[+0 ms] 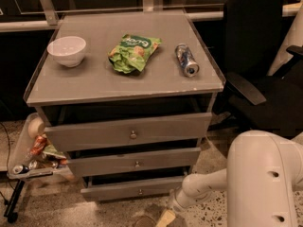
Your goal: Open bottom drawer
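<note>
In the camera view, the bottom drawer (113, 191) is the lowest and slimmest grey front of the desk (94, 84), close to the floor. The gripper (164, 217) is at the lower edge of the view, a little right of the drawer's knob (140, 191) and below it; I cannot tell if it is open or closed. The knob is small, so the gripper may slip off it. A rough pull may also shake the desk and roll the can (186, 59) lying on top.

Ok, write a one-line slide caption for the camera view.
Gripper near the floor in front of the bottom drawer; bowl, chip bag and can sit on the cabinet top.
</note>
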You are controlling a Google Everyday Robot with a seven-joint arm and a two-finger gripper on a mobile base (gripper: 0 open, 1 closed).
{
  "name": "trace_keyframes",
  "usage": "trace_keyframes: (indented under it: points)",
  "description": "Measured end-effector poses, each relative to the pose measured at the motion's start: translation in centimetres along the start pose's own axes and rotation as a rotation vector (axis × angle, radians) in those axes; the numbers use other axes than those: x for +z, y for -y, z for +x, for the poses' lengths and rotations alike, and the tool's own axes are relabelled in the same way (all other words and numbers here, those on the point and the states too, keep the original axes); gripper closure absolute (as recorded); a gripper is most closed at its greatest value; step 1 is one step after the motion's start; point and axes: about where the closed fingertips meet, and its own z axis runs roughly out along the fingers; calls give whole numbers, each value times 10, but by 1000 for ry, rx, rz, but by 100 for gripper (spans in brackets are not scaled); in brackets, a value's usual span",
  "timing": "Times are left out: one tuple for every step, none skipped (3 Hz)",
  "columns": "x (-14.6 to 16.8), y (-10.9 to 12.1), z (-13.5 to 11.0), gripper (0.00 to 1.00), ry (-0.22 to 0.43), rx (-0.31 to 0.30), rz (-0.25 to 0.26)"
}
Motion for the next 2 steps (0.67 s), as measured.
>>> trace_keyframes:
  points:
    - [-1,-4,2,0,-4,-1,-6]
    - [1,14,-21,0,24,-37,37]
